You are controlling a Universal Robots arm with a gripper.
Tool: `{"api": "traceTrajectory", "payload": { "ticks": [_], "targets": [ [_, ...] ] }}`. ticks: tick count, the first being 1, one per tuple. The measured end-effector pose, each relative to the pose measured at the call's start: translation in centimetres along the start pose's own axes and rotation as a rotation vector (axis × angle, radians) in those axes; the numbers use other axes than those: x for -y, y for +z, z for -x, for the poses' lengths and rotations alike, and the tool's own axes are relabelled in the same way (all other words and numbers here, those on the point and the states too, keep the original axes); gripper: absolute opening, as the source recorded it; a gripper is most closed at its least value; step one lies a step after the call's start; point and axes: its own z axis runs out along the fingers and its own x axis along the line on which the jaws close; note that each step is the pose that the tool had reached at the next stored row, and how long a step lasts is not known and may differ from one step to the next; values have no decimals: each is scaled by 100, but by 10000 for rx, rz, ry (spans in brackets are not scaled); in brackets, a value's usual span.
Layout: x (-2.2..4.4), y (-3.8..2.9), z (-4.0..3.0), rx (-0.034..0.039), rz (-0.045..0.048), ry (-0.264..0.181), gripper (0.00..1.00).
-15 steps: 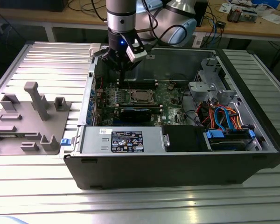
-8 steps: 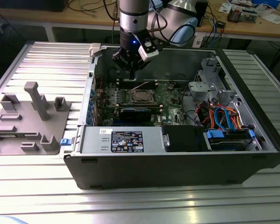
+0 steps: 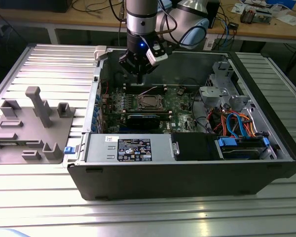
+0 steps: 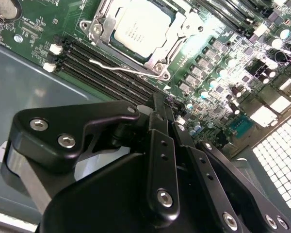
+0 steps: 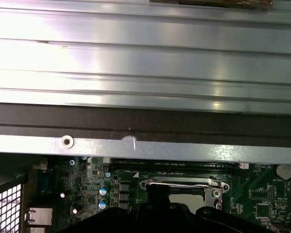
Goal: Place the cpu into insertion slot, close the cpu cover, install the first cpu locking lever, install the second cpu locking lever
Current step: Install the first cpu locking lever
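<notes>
An open computer case (image 3: 187, 177) lies on a ribbed metal worktop (image 3: 39, 207), filling the centre and the exterior view's right, with the robot arm (image 3: 140, 19) reaching down from the upper middle of the frame. Inside, on the green motherboard (image 3: 182, 98), the insertion slot (image 4: 94, 29) sits at mid-frame. The cpu (image 4: 138, 26) is seated in it, and the cpu cover (image 4: 179, 26) appears folded down around the chip's edges. A thin wire locking lever (image 4: 121, 69) runs along the socket's edge beside the black memory slots (image 4: 72, 48); it is not hooked home. The gripper (image 4: 160, 104) hovers over the board's far edge, apart from the socket, its fingers (image 4: 160, 141) pressed together and holding nothing. The work appears to be at the lever stage. Doing it well likely means meeting the lever near its free end, pressing squarely down, then tucking it sideways under its catch without scraping the memory slots.
</notes>
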Motion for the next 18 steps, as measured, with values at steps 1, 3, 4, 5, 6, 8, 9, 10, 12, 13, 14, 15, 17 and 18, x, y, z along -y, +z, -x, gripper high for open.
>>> {"api": "traceTrajectory", "payload": {
  "ticks": [1, 3, 4, 5, 6, 8, 9, 10, 12, 13, 14, 15, 17, 18],
  "targets": [
    [0, 2, 1, 3, 6, 14, 11],
    [1, 13, 6, 21, 3, 189, 11],
    [1, 21, 14, 28, 1, 281, 11],
    [2, 30, 22, 32, 1, 319, 11],
    [2, 40, 27, 32, 1, 323, 11],
    [3, 55, 29, 32, 1, 324, 11],
    [3, 63, 30, 33, 1, 325, 11],
    [4, 65, 31, 32, -1, 325, 11],
    [4, 69, 31, 32, 0, 324, 11],
    [4, 71, 31, 32, 0, 324, 11],
    [4, 71, 31, 32, -1, 324, 11],
    [4, 71, 31, 32, 0, 323, 11],
    [4, 72, 31, 32, 0, 324, 11],
    [4, 72, 31, 32, 0, 324, 11]
  ]
}}
